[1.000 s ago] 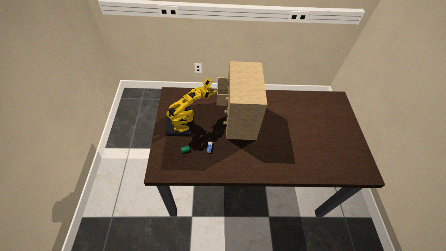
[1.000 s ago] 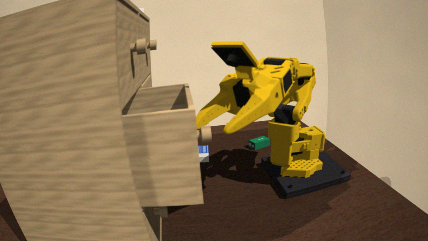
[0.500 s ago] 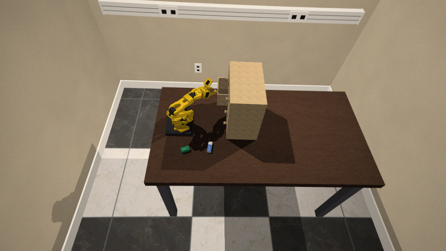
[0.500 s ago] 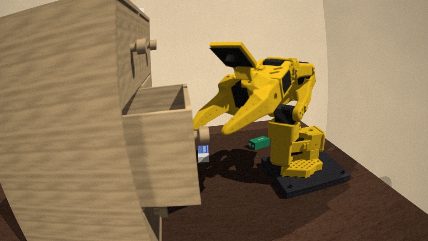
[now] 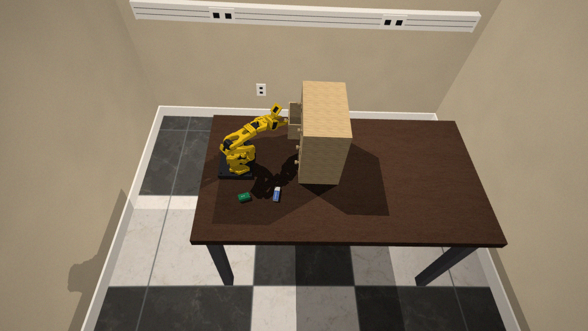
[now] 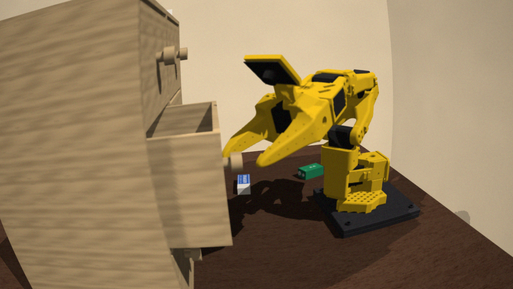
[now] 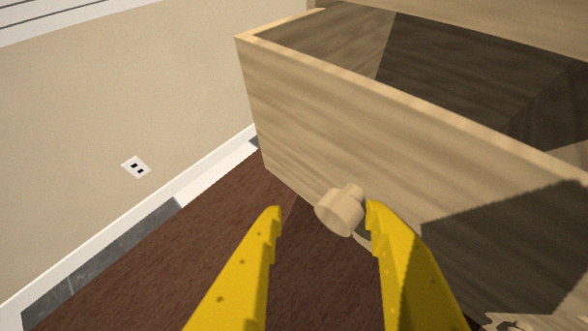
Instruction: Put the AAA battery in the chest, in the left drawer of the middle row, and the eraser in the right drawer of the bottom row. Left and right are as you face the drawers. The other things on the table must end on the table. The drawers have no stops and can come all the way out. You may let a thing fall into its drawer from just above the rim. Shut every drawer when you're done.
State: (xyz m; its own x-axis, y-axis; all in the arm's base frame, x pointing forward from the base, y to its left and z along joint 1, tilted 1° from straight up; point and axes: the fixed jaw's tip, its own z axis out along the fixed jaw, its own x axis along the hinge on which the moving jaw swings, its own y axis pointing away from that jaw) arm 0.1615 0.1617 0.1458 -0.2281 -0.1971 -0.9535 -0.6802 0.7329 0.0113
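The wooden chest (image 5: 323,131) stands on the table with its drawers facing my arm. The left drawer of the middle row (image 6: 186,172) is pulled partway out, and the part of its inside seen in the wrist view (image 7: 435,73) looks empty. My gripper (image 7: 321,223) is partly open around that drawer's round knob (image 7: 340,210). The knob touches the right finger and a gap separates it from the left finger. The white and blue eraser (image 5: 276,194) lies on the table in front of the chest, also seen in the exterior view (image 6: 243,183). I see no AAA battery in any view.
A small green block (image 5: 244,197) lies on the table near the arm's black base (image 6: 366,211). The other drawers look shut; a top-row knob (image 6: 172,55) and a bottom-row knob (image 6: 192,252) stick out. The table's back edge and the wall are close behind the arm.
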